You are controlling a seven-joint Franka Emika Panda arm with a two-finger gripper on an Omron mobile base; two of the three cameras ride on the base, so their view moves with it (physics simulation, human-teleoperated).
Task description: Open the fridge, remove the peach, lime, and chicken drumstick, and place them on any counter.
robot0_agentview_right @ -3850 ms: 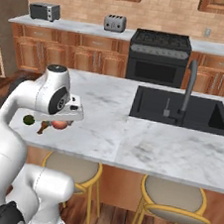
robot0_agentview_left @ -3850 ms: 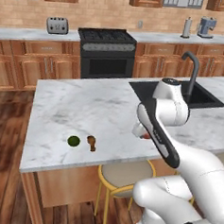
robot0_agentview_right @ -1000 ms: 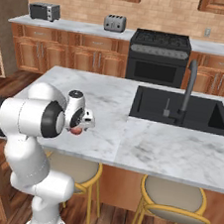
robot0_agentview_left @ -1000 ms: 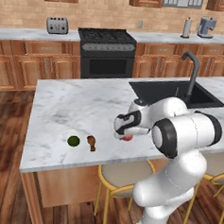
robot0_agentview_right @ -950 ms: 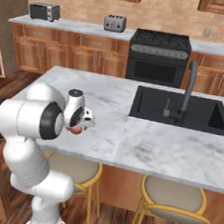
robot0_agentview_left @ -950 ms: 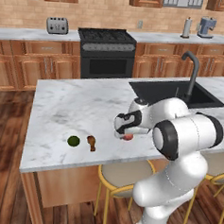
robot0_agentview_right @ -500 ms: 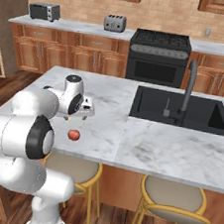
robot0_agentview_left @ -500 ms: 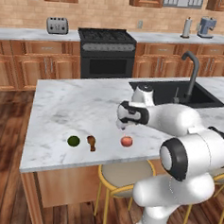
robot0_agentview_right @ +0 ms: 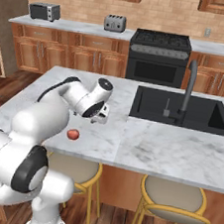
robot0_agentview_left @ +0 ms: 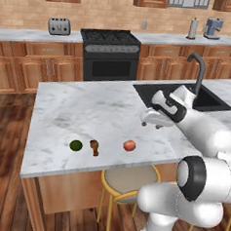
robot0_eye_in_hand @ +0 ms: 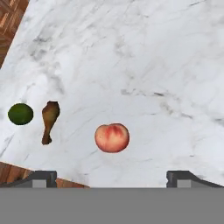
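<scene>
Since a second ago the claw (robot0_agentview_left: 145, 120) has risen further from the peach (robot0_agentview_left: 129, 146); its jaws stand wide apart, empty. Peach, chicken drumstick (robot0_agentview_left: 94, 147) and lime (robot0_agentview_left: 76, 145) all lie on the surface (robot0_agentview_left: 78, 110), so the task appears complete. Taking the peach as landmark: the drumstick lies near on one side, the lime just beyond it, the surface's front edge close by, broad bare marble behind toward the sink (robot0_agentview_left: 206, 98).

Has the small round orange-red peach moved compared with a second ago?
No. The small round orange-red peach rested then, as now, on the white marble island counter, right of the brown chicken drumstick.
</scene>
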